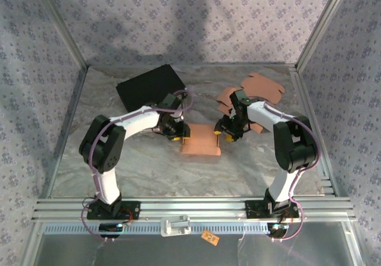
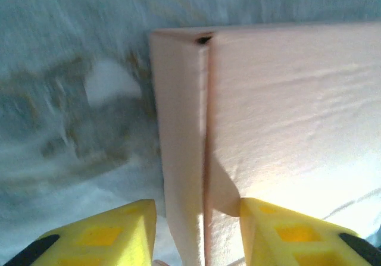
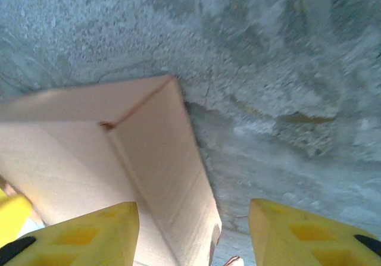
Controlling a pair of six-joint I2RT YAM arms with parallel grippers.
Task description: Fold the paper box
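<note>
A pinkish-tan paper box lies at the middle of the table, its side walls folded up. My left gripper is at the box's left end and stands open. Its yellow fingers straddle the upright left wall, one outside and one over the box's closed top. My right gripper is at the right end, also open. The raised right wall stands between its fingers, closer to the left one and clear of the other.
A black flat pad lies at the back left. A pile of unfolded box blanks sits at the back right, behind the right arm. Patterned walls with metal posts enclose the marbled table.
</note>
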